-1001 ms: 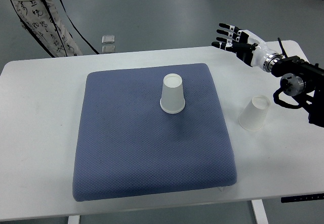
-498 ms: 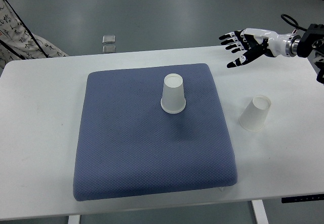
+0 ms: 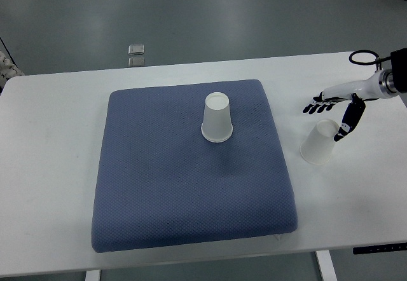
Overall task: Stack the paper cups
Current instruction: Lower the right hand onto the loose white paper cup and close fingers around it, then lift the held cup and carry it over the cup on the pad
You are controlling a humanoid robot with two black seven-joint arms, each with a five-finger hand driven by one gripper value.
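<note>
Top view: the right hand (image 3: pixel 335 107) reaches in from the right edge, fingers spread and grasping nothing, its thumb just above an upside-down white paper cup (image 3: pixel 319 143) standing on the white rectangular table (image 3: pixel 57 141). A second upside-down white paper cup (image 3: pixel 217 118) stands well apart on the blue textured square cushion (image 3: pixel 191 185)

- A white table (image 3: pixel 57 141) spans the view from the left edge to the right
- A blue textured mat (image 3: pixel 191 185) lies flat on it, covering the middle
- One white paper cup (image 3: pixel 320 142) stands upside down on the bare tabletop, right of the mat and apart from it
</note>
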